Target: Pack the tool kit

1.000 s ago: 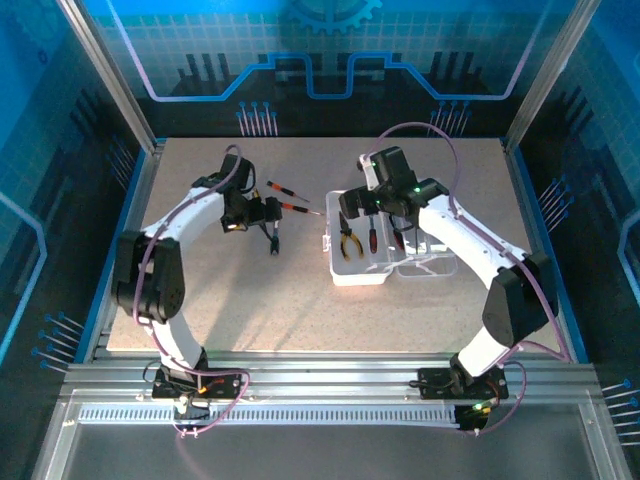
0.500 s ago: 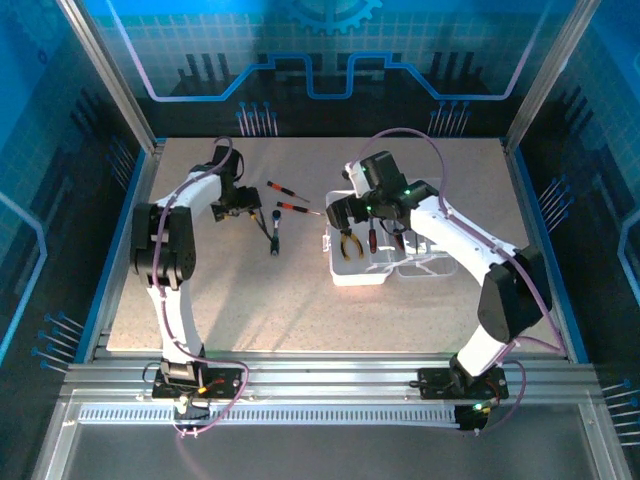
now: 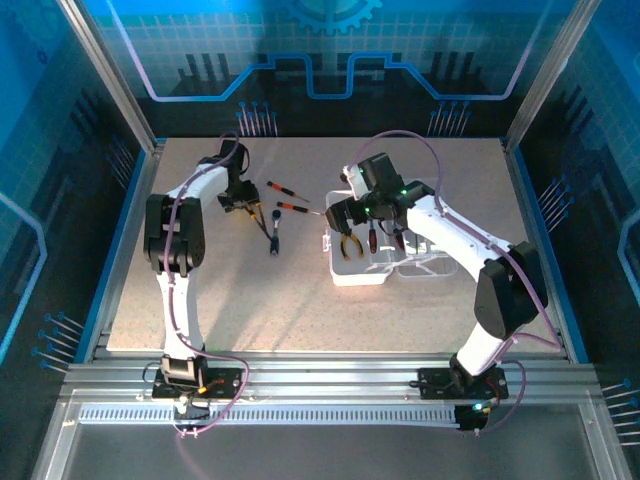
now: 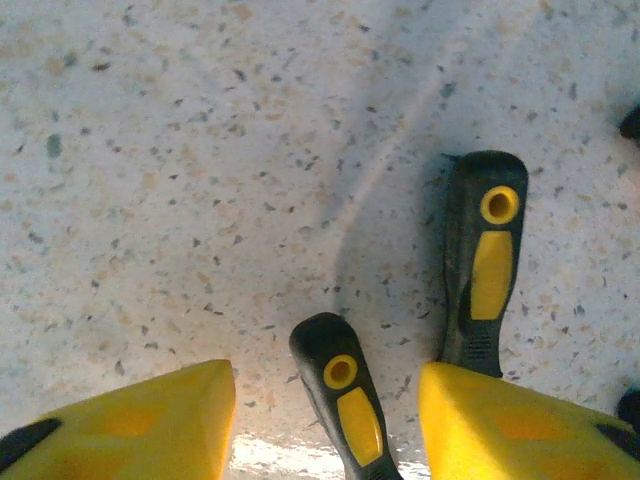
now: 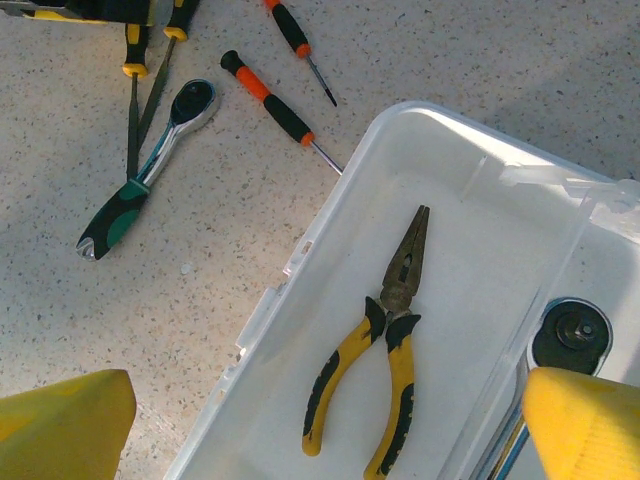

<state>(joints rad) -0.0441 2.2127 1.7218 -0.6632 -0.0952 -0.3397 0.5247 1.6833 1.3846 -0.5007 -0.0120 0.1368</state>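
Speckled beige tabletop (image 4: 180,150); pliers (image 5: 397,300) lower centre, yellow-and-black handles; clear whitish case (image 5: 480,300); orange-and-black screwdriver (image 5: 270,100) upper left.

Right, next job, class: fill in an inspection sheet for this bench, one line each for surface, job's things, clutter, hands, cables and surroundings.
Surface: speckled table, flat.
Job's things: clear case open, pliers inside; two orange-and-black screwdrivers, a ratchet and two yellow-and-black tool handles lie on the table.
Clutter: nothing seen.
Hands: left hand open, astride one of those handles without touching it; right hand open above the case.
Cables: purple cables loop along both arms.
Surroundings: blue panels, metal frame.
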